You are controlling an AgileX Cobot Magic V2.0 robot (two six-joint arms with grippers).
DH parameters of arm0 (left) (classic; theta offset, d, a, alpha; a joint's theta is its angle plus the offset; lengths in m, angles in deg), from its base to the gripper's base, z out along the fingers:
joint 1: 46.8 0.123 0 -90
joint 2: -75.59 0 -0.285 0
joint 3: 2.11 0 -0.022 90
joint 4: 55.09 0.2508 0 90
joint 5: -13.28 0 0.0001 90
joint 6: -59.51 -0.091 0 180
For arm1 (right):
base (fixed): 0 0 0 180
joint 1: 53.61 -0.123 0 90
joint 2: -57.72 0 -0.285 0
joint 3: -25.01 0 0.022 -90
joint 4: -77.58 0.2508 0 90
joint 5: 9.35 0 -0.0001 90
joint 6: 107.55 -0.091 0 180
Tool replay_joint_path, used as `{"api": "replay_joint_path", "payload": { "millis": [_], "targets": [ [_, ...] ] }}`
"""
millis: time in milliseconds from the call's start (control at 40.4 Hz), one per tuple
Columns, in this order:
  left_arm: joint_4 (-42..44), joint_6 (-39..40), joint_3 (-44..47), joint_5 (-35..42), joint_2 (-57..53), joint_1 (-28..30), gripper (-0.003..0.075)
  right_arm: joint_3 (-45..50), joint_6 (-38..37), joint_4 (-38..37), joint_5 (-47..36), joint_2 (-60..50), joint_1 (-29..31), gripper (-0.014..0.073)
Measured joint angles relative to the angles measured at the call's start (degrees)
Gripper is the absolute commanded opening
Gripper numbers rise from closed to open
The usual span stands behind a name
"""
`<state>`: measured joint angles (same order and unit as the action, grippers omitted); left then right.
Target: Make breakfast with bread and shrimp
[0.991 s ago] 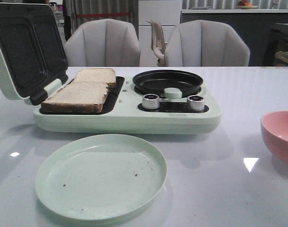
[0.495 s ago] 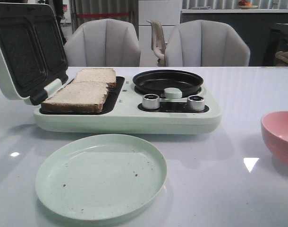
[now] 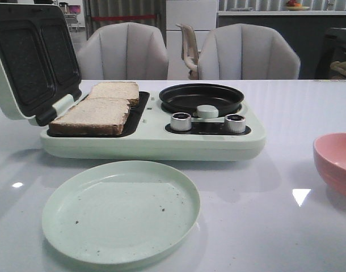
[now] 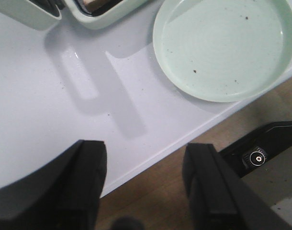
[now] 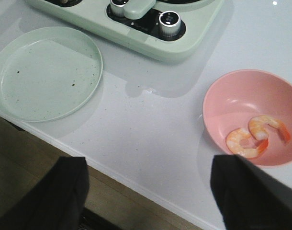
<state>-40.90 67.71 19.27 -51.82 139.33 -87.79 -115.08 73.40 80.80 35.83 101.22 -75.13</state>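
Observation:
Two bread slices lie side by side on the open sandwich maker's [image 3: 150, 144] left plate, the near slice [image 3: 92, 115] in front of the far slice [image 3: 116, 90]. Two curled cream and orange shrimp [image 5: 241, 143] [image 5: 268, 127] lie in the pink bowl [image 5: 222, 91], which shows at the right edge of the front view [image 3: 336, 161]. My left gripper [image 4: 145, 146] is open and empty over the table's front edge. My right gripper [image 5: 148, 160] is open and empty over the front edge, near the bowl. Neither gripper shows in the front view.
A pale green plate [image 3: 121, 211] sits in front of the maker and shows in both wrist views [image 4: 222, 48] [image 5: 45, 72]. The maker's lid [image 3: 25, 62] stands open at the left. A black pan [image 3: 201, 97], a pale green knob [image 3: 207, 111] and two silver dials [image 3: 181, 121] are on its right half.

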Motion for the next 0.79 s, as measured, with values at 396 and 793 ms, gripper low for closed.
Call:
{"api": "replay_joint_path", "payload": {
  "millis": [396, 793],
  "targets": [
    [-7.8, -11.1, -16.7, 0.3, 11.7, 22.2, 0.0101, 0.0, 0.0, 0.0, 0.0, 0.0, 0.0, 0.0622],
    [-27.9, -18.5, -28.3, 7.7, 29.7, 48.2, 0.0101, 0.0, 0.0, 0.0, 0.0, 0.0, 0.0, 0.0622]
  ]
}}
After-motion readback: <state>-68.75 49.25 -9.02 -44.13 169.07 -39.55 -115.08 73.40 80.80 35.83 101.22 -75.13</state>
